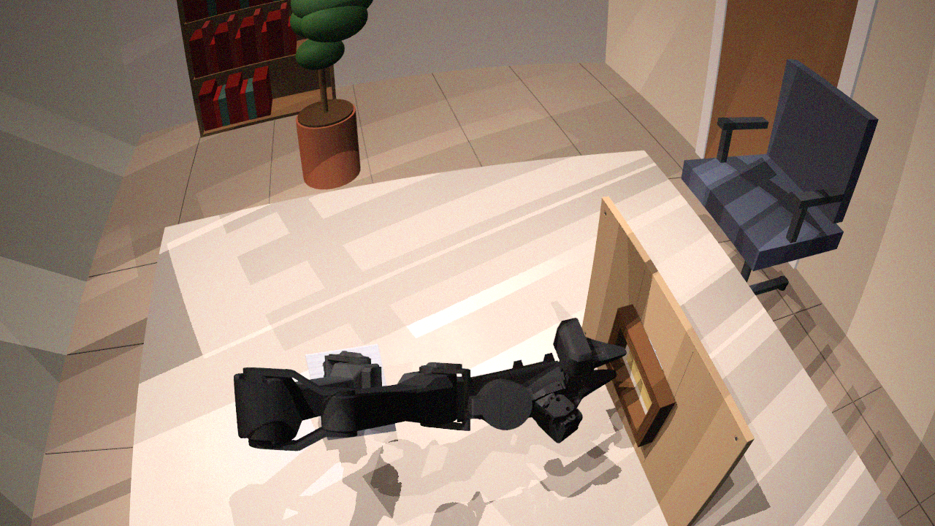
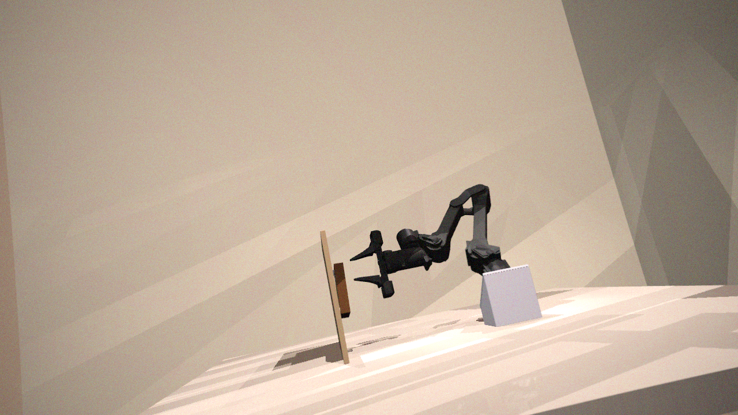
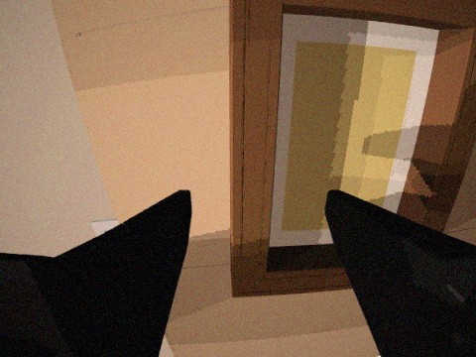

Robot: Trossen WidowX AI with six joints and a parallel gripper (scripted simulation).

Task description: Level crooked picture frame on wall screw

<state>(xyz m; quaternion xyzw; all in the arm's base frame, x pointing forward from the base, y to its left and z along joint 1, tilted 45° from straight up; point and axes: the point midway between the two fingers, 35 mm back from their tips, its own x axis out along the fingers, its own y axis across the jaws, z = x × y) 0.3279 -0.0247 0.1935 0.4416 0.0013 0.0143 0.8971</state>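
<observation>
The picture frame, brown wood around a yellow picture with a white border, hangs on the upright board. It is crooked: its top rail, at the left in the wrist view, is not parallel to the board's top edge, and the end farther from the top camera looks higher. My gripper is open and empty, one finger above the other. Its tips are just short of the frame, with the top rail between their lines in the wrist view. The screw and the notched strip are hidden.
The wooden board stands on the pale table. A white tent-shaped block stands near the arm's base. A potted plant, a bookshelf and an office chair are beyond the table.
</observation>
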